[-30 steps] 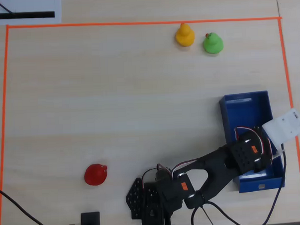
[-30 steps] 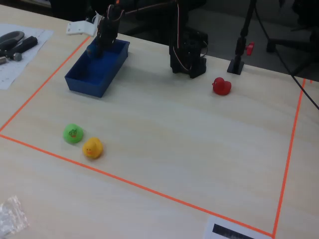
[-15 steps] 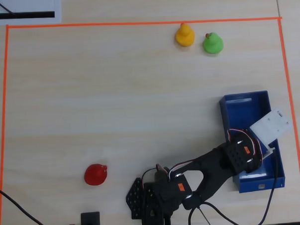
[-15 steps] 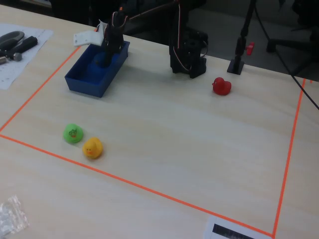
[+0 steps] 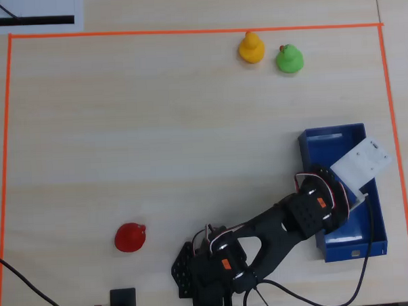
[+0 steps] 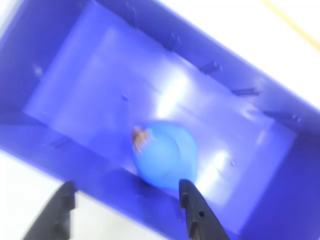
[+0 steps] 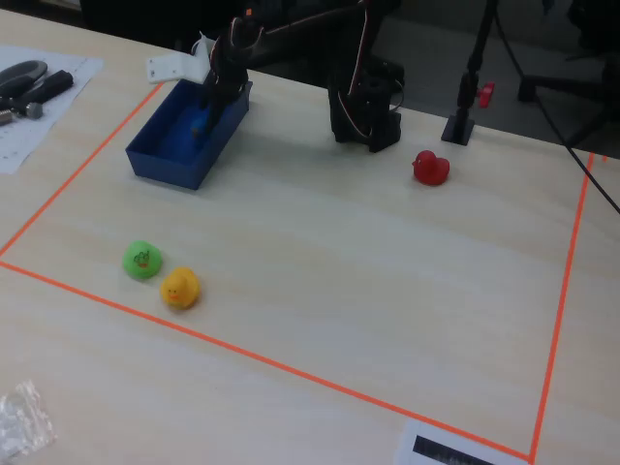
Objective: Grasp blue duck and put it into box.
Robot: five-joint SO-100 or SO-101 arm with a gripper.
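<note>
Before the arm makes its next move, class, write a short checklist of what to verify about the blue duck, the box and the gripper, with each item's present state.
1. Blue duck inside the box: ok, the wrist view shows it over the box floor.
2. Gripper released: ok, the fingers stand apart and neither clearly touches the duck.
3. Duck at rest: cannot tell, its outline is blurred.
4. Box inside the orange tape: ok.
5. Red duck, yellow duck and green duck clear of the arm: ok.

duck (image 6: 165, 154) inside box (image 6: 100, 65), end effector (image 6: 127, 200) above box's near wall, two ducks (image 7: 161, 274) side by side close together
</note>
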